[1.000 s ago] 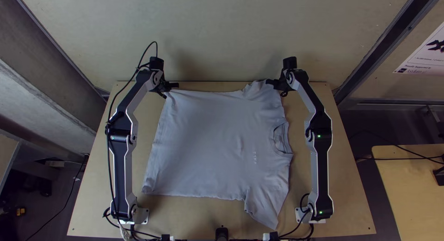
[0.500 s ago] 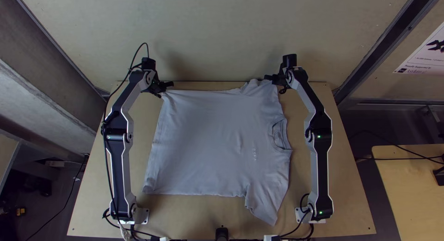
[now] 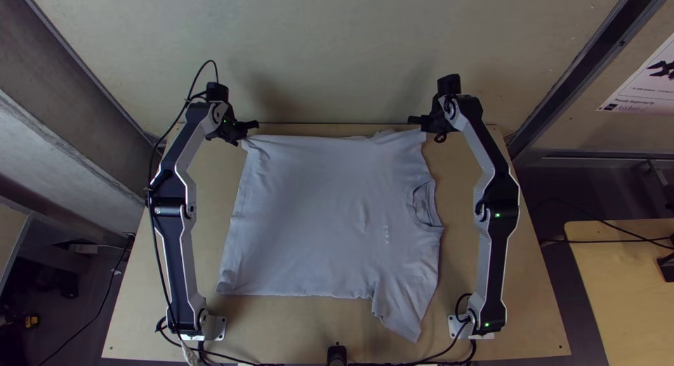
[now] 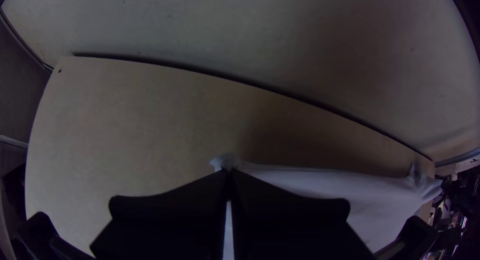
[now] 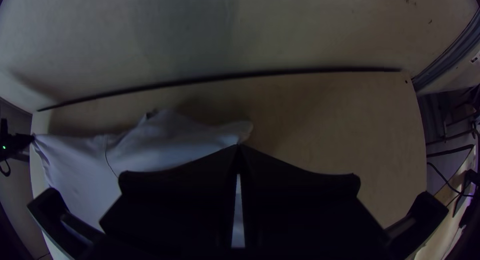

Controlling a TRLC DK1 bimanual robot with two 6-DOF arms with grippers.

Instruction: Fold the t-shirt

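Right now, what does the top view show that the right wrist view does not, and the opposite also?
Top view: the collar, the chest print and the near sleeve.

Right wrist view: a curved seam and cloth behind the slit between the right tool's fingers.

Both: the t-shirt, the table and the left tool.

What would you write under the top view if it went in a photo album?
Two robot arms pinch a spread grey T-shirt by its far edge on a light wooden table.
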